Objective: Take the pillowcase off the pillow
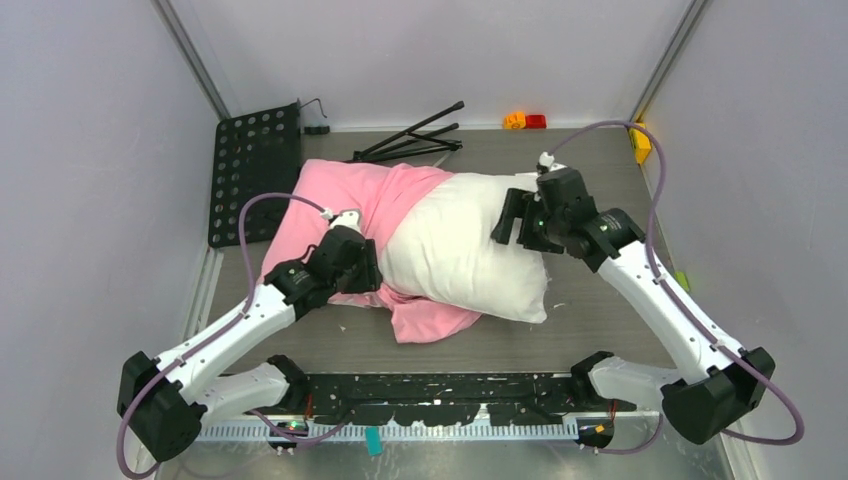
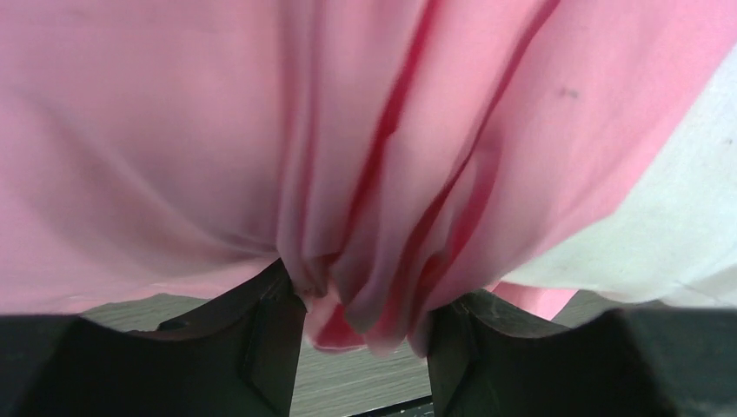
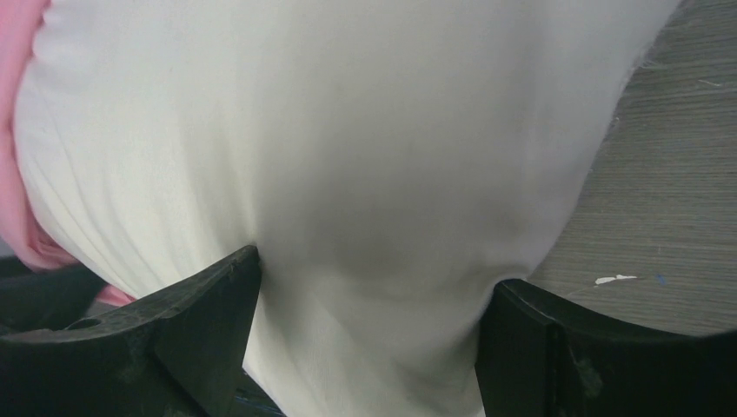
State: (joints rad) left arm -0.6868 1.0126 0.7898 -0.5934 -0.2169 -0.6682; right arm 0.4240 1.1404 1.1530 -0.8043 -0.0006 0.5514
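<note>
The pillowcase (image 1: 335, 200) lies left of the counter's middle, a crumpled pink sheet that covers only the left end of the pillow (image 1: 455, 250). One pink flap pokes out from under the pillow toward the near edge. The pillow sits at the middle of the counter (image 1: 600, 330), plump and white, with most of its length bare and its right end pointing to the right edge. The left gripper (image 1: 372, 272) meets the pillowcase at its near side, just where pink meets white. In the left wrist view this gripper (image 2: 365, 334) is clenched on a bunch of pillowcase (image 2: 174, 130), with deep folds gathered between its fingers (image 2: 269, 347) and a strip of pillow (image 2: 678, 217) to the right. The right gripper (image 1: 515, 225) presses on the pillow's far right part. In the right wrist view this gripper (image 3: 369, 343) is wide open against the pillow (image 3: 348, 130). White cloth bulges between its fingers (image 3: 200, 321), a sliver of pillowcase (image 3: 17, 174) shows at the left and bare counter (image 3: 678, 174) at the right. A black perforated plate (image 1: 255, 180) lies at the far left corner, near the pillowcase. A folded black tripod (image 1: 415, 140) lies along the far edge. Small orange and red blocks (image 1: 525, 121) sit at the far edge, and a yellow piece (image 1: 640, 145) sits by the far right corner.
</note>
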